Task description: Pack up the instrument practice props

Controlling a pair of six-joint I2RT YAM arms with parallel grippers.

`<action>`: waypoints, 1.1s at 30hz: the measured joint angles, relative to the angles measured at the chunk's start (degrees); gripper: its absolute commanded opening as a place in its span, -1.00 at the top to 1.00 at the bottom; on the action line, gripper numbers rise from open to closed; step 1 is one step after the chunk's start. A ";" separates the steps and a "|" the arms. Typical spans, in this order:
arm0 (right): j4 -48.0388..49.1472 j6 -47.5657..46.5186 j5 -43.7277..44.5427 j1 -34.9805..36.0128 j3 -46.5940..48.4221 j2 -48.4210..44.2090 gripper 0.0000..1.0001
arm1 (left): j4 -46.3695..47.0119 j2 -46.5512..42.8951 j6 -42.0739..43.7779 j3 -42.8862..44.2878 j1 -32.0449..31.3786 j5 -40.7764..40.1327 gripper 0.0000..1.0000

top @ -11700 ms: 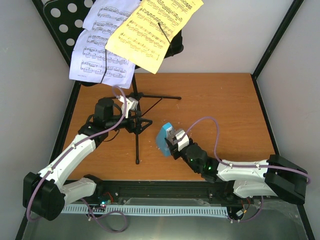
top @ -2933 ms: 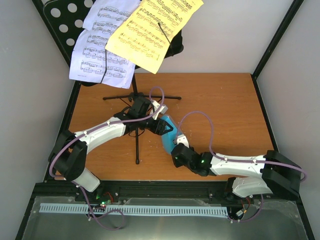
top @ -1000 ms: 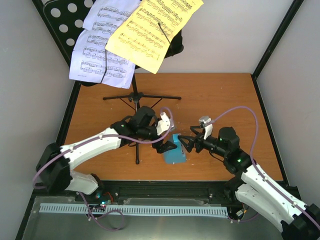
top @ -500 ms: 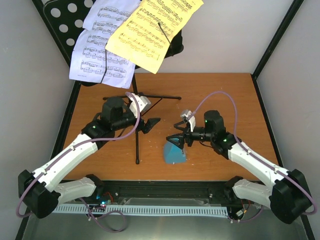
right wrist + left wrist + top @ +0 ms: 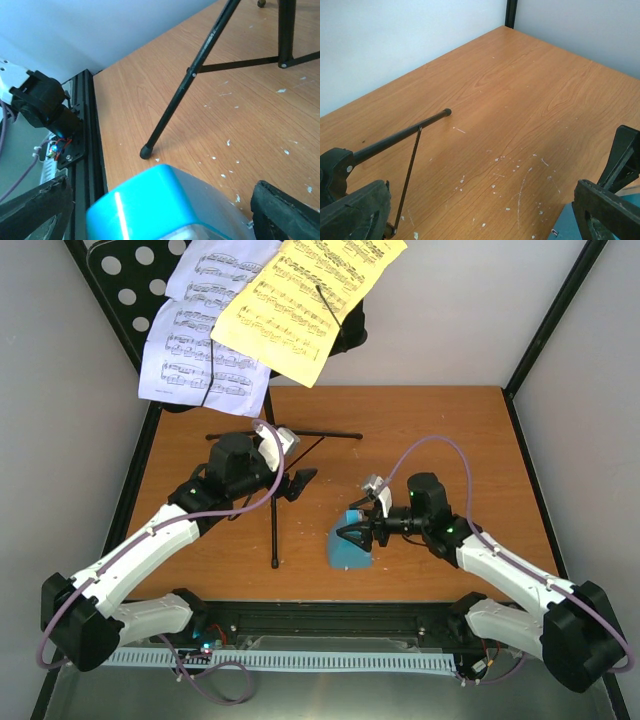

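The 2 right fingers (image 5: 282, 207) are spread wide on either side of the upper end of the blue metronome (image 5: 348, 552), not clamped on it, and the metronome sits on the desk (image 5: 450, 430). The 2 left fingers (image 5: 605, 205) are just as wide apart and empty, hovering to the left of the metronome above the legs of the black music stand (image 5: 275, 530). The stand's yellow page (image 5: 300, 300) and white pages (image 5: 200, 350) sit well beyond the metronome, to its far left.
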 measured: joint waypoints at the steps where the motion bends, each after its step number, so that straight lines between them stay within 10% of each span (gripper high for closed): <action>1: 0.37 0.00 0.42 0.00 -0.46 0.04 -0.84 | 0.02 0.00 -0.04 0.00 0.00 -0.13 -0.99; 8: 3.41 0.39 8.52 1.62 -4.04 -1.40 -0.54 | 0.02 0.00 -0.31 0.00 0.00 -1.38 -0.99; 22: 7.17 10.43 47.39 3.65 -8.11 -6.43 -0.69 | 0.09 -0.02 -1.46 -0.35 0.00 -4.72 -0.99; 33: 6.75 13.18 47.82 5.42 -6.51 -3.19 -1.00 | 0.09 0.02 -1.53 -0.35 0.00 -5.29 -0.99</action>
